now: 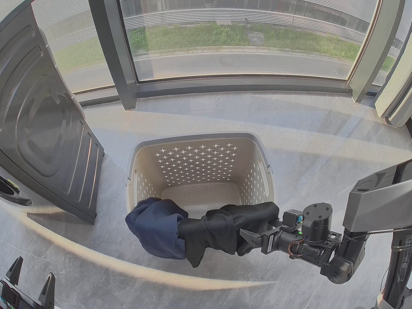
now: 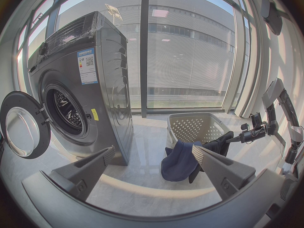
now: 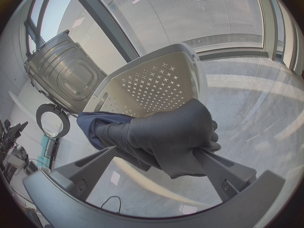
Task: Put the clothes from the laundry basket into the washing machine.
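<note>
1. Far left, the washing machine (image 1: 43,121) stood on the floor (image 1: 317,134) with its grey side panel turned towards the basket. In the left wrist view its round door (image 2: 23,129) hung fully open, and the drum (image 2: 66,111) was on show.
2. Down low by the machine's front corner was the left gripper (image 2: 153,151). Its jaws were spread wide with nothing between them, well apart from the clothes.
3. In the middle, the laundry basket (image 1: 197,137) sat on the floor in front of the window (image 1: 240,31), near the machine's side. Both garments were draped over its near rim.
4. The navy garment (image 1: 156,228) was bunched over the near left corner of the rim and sagged down the outside towards the floor.
5. The black garment (image 1: 223,228) lay against the navy one, overlapping its edge, and stretched along the near rim to the right.
6. And on the right, the right gripper (image 1: 251,237) was at the black garment's far end. Its jaws were wide, and the bunched end of the cloth sat right between them. The fabric covered the tip of one finger and brushed the other, but the jaws were not pinched on it.
</note>
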### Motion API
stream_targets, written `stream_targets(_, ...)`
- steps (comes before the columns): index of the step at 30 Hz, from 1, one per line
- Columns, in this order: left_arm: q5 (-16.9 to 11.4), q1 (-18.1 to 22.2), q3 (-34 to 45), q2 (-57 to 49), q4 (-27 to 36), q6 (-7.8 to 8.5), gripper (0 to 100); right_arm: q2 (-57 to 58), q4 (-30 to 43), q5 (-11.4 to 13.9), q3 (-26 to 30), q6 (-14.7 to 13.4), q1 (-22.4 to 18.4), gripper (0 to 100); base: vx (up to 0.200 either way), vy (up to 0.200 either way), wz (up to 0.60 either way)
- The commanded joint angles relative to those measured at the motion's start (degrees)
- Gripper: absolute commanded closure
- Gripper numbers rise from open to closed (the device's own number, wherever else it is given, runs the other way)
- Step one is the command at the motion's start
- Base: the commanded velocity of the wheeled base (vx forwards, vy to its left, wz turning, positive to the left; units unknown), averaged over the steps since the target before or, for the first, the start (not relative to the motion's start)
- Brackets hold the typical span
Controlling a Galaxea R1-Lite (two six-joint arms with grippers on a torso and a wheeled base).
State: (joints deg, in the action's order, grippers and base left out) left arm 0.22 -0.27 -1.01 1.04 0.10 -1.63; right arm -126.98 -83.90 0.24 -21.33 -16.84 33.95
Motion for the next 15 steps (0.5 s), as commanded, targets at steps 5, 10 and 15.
stream_targets(5,0.0,0.0,0.8,-0.7,0.0,-0.04,0,-3.3,0.0,0.0,-3.8,-1.3,-0.8,0,0.000,0.000,0.00)
stream_targets(10,0.0,0.0,0.9,-0.7,0.0,-0.04,0,-4.3,0.0,0.0,-5.1,-1.4,-1.3,0,0.000,0.000,0.00)
stream_targets(15,0.0,0.0,0.8,-0.7,0.0,-0.04,0,-5.2,-0.2,-0.2,-6.3,-2.7,-1.4,0,0.000,0.000,0.00)
